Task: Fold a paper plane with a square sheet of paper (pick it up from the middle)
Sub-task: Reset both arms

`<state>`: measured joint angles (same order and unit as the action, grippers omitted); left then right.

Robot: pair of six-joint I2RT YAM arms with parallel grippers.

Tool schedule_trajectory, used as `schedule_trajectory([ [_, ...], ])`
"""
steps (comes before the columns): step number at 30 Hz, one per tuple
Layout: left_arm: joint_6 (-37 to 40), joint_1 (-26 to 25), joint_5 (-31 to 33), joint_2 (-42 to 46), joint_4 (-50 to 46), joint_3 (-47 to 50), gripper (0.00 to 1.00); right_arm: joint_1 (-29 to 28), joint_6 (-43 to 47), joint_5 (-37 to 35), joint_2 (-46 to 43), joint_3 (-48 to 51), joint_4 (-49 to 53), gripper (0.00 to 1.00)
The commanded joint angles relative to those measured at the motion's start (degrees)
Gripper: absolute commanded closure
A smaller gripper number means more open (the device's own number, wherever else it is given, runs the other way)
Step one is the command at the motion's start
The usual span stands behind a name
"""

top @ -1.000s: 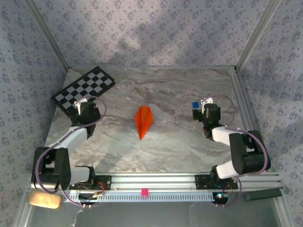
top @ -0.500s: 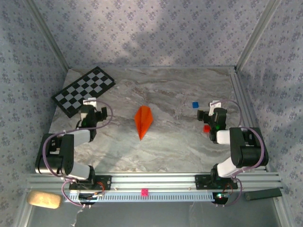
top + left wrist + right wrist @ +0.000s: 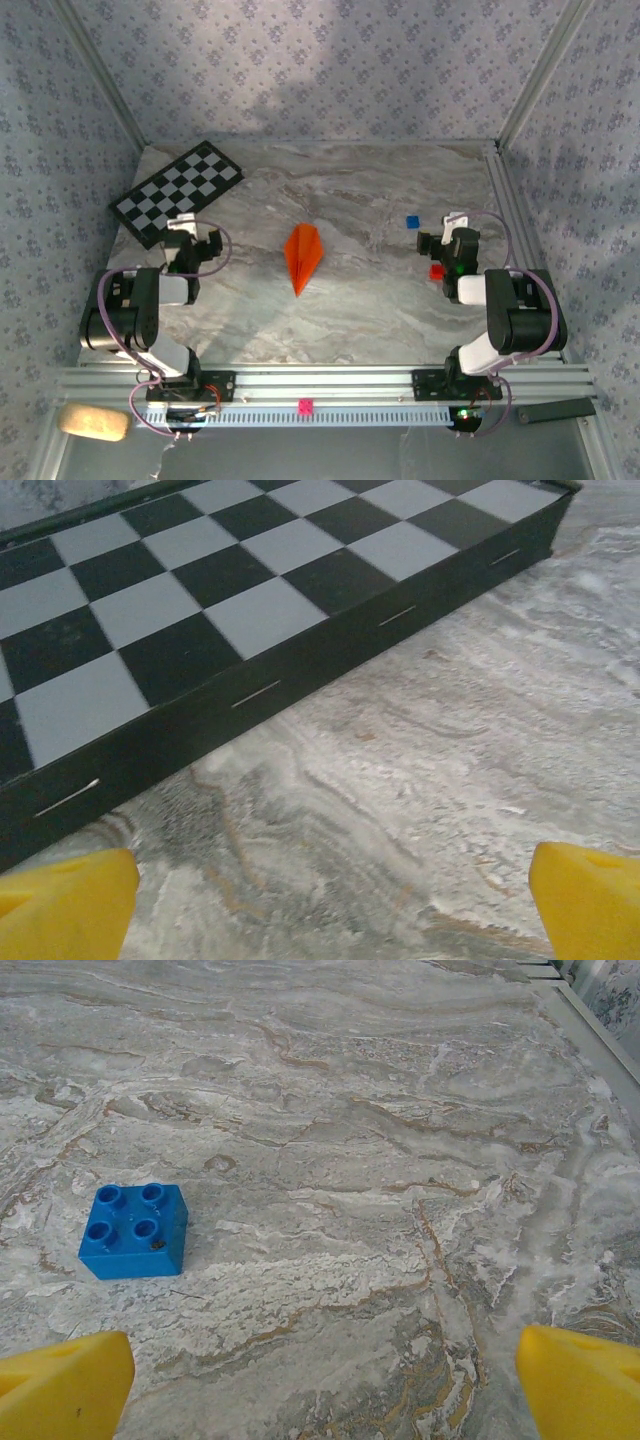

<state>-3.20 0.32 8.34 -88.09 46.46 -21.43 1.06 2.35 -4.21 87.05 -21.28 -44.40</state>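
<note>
The left arm (image 3: 122, 312) and right arm (image 3: 520, 322) share one build: blocky black joint housings joined by rounded white link shells. A thin lilac cable (image 3: 227, 250) loops loosely along each. The left tool (image 3: 325, 915) and right tool (image 3: 320, 1390) have black bodies and blunt, bright yellow fingertips (image 3: 60, 905).

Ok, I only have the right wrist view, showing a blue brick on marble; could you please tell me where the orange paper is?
Observer: The paper plane lies folded, alone, at the middle of the table.
Operator: Thanks; anything else near my brick?
Observer: A red cube sits close by the blue brick, toward the table's near edge.
Operator: And the left tool?
Observer: The left tool is open, facing the edge of the checkerboard.
</note>
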Motion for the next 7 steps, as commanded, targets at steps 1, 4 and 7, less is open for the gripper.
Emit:
schedule_trajectory([
  [1,1.1,-0.4,-0.6,0.2,0.9,-1.9,0.00,0.3,-0.9,0.1,-0.1,-1.3,-0.9,0.00],
  [4,1.0,-0.4,-0.6,0.2,0.9,-1.9,0.00,0.3,-0.9,0.2,-0.1,-1.3,-0.9,0.00],
  [7,1.0,-0.4,-0.6,0.2,0.9,-1.9,0.00,0.3,-0.9,0.2,-0.1,-1.3,-0.9,0.00],
])
